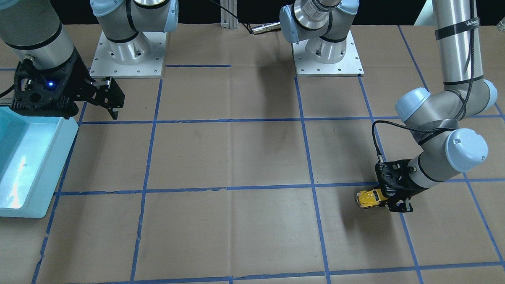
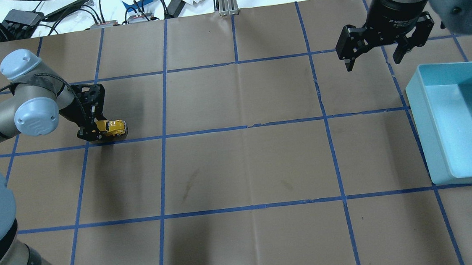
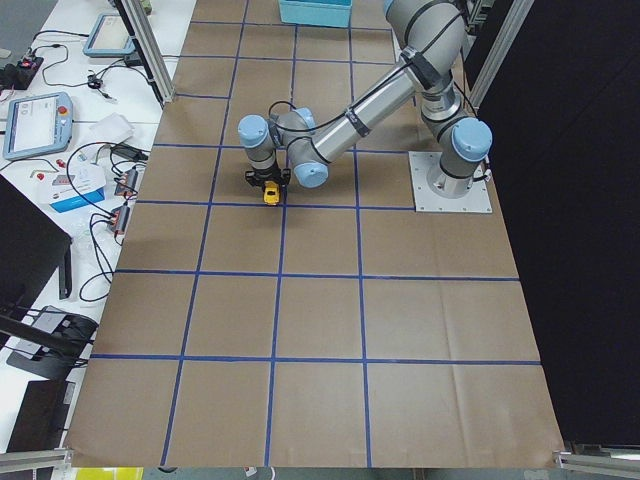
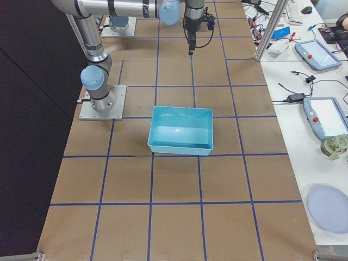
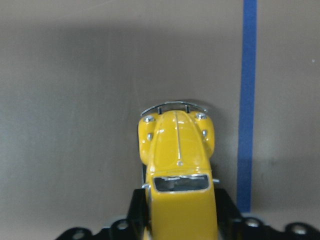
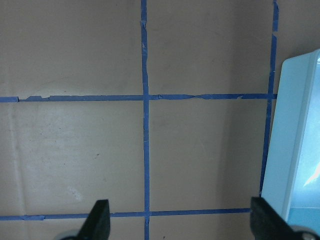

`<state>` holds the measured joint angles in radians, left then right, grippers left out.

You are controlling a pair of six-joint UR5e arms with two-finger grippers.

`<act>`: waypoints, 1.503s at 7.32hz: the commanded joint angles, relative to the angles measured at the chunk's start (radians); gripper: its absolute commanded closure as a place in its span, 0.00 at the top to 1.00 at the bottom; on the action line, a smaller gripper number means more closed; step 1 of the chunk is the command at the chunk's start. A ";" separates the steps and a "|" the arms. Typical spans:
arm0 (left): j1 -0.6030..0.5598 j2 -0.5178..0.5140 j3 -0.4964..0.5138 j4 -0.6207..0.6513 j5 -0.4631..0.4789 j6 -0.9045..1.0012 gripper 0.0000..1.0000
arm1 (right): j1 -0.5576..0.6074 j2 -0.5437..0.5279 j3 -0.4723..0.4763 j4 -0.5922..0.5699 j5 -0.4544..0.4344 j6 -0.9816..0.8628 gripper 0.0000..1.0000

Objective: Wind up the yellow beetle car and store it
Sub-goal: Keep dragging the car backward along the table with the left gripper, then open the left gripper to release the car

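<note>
While the left gripper is releasing the yellow beetle car, the three-o'clock bin is lying empty; right gripper fingers are gaping.

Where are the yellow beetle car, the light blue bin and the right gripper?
yellow beetle car [image 5: 177,145]: left wrist view, on its rounded hood.
light blue bin [image 4: 179,149]: exterior right view, on its near wall.
right gripper [image 2: 373,62]: overhead view, midway between its open fingertips.
</note>
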<state>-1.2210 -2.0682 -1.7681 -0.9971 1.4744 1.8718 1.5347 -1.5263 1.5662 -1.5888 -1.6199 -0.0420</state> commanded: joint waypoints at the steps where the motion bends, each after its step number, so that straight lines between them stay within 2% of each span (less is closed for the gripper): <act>1: 0.000 0.008 0.002 -0.020 -0.013 -0.014 1.00 | -0.001 0.000 0.000 0.000 0.002 0.002 1.00; 11: -0.002 0.040 0.001 -0.015 0.003 -0.016 1.00 | 0.001 0.000 -0.002 0.000 0.002 0.004 1.00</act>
<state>-1.2223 -2.0368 -1.7654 -1.0118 1.4770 1.8561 1.5352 -1.5263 1.5660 -1.5892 -1.6185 -0.0383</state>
